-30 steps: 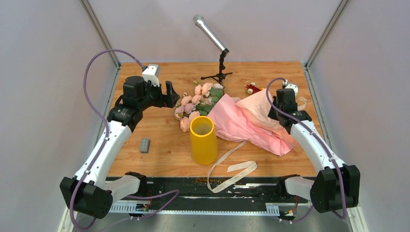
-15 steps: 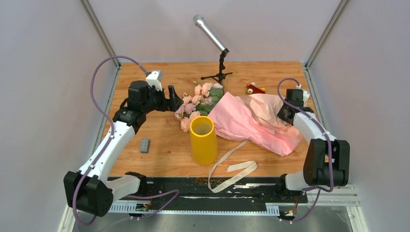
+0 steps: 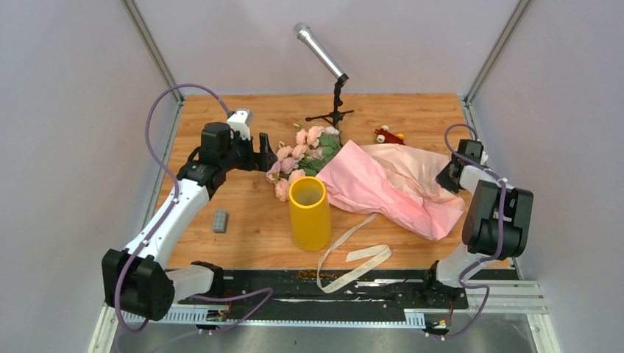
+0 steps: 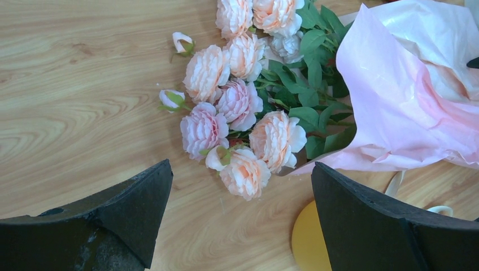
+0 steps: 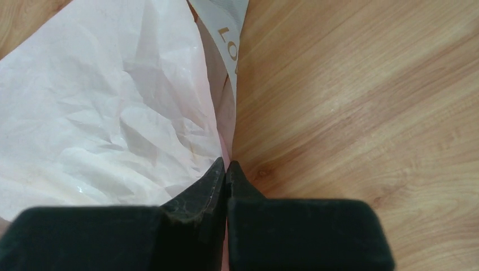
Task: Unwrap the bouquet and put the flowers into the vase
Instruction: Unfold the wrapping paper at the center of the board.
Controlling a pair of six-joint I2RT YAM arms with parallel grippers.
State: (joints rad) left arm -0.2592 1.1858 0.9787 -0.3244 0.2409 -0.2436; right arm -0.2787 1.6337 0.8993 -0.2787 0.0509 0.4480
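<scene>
Where grey walls (image 3: 66, 110) rise, wooden table (image 3: 254, 213), vase (image 3: 309, 217)

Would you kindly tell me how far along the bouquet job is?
Done: the ribbon lies loose by the front edge. In hand: the right gripper pinches the wrapping paper; the left gripper hangs open over the flowers. Left: unwrap fully, fill the empty vase.

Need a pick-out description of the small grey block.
Find the yellow vase standing on the wooden table. Left of it in the top view, alone on bare wood, lies the grey block. It is the only small grey rectangular thing.
</scene>
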